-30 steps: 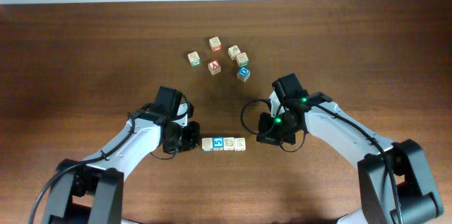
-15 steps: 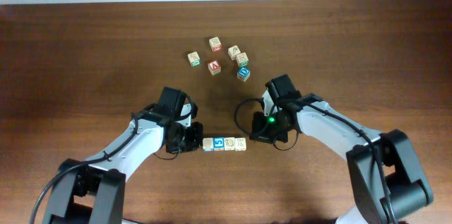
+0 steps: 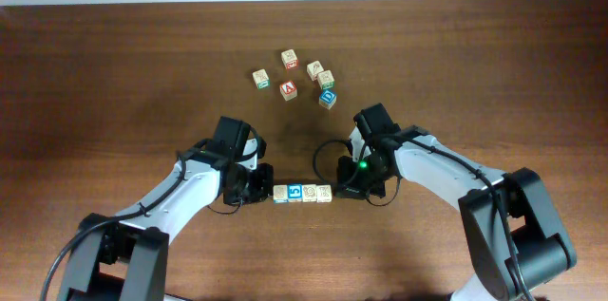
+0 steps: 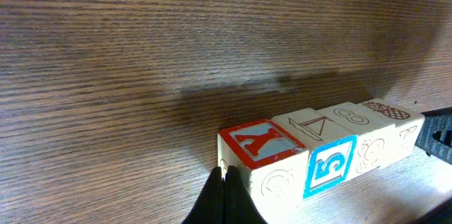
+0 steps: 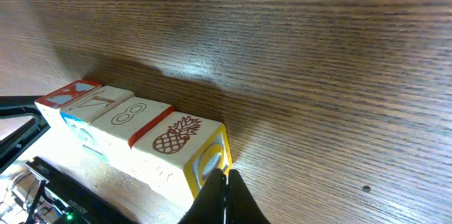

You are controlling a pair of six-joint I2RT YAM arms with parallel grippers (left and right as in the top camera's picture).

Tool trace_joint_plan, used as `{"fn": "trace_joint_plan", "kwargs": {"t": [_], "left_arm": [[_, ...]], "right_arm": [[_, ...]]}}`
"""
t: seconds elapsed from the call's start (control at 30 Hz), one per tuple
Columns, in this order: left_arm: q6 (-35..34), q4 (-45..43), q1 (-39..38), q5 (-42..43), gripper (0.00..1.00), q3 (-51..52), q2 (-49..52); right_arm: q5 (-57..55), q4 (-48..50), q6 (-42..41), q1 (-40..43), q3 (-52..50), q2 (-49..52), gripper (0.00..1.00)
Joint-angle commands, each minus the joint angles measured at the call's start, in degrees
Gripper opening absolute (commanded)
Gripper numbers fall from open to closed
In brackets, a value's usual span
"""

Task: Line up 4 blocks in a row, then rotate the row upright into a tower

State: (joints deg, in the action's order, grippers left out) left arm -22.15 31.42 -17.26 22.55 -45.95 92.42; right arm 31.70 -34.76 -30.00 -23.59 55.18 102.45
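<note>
In the lower centre of the overhead view my left gripper [image 3: 263,192] sits pinched closed on nothing. Its tip rests against the left end of the row of four blocks [image 3: 301,192], just where it was a second ago. The change is on the other side: the right gripper [image 3: 342,189], also closed and empty, has slid in from the right and now touches the row's right end. Its wrist camera shows the tip on the yellow face of the pineapple block [image 5: 176,139]. The block with the blue 5 [image 4: 330,169] is second from the left. I judge the row braced at both ends, ready to pivot. Farther up, the loose blocks [image 3: 289,90] lie close together.
</note>
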Motion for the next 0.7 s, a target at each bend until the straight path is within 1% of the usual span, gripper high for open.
{"fn": "trace_joint_plan", "kwargs": {"t": [0.0,0.2,0.37,0.53,0.67], "left_arm": [[-0.1,-0.1,-0.2,1.1,0.00,0.4,0.3],[0.0,-0.1,-0.2,1.1,0.00,0.4,0.3],[0.6,-0.1,-0.2,1.3,0.00,0.4,0.3],[0.6,-0.1,-0.2,1.3,0.00,0.4,0.3],[0.6,-0.1,-0.2,1.4,0.00,0.4,0.3]], "right_arm": [[3.5,0.7,2.6,-0.6,1.7,0.1,0.04],[3.9,0.3,2.4,-5.2,5.4,-2.2,0.04],[3.6,-2.7,2.1,-9.8,12.4,-2.4,0.04],[2.3,-2.8,0.8,-12.8,14.5,-2.4,0.04],[2.1,-2.6,0.5,-13.6,14.6,-2.4,0.04]]}}
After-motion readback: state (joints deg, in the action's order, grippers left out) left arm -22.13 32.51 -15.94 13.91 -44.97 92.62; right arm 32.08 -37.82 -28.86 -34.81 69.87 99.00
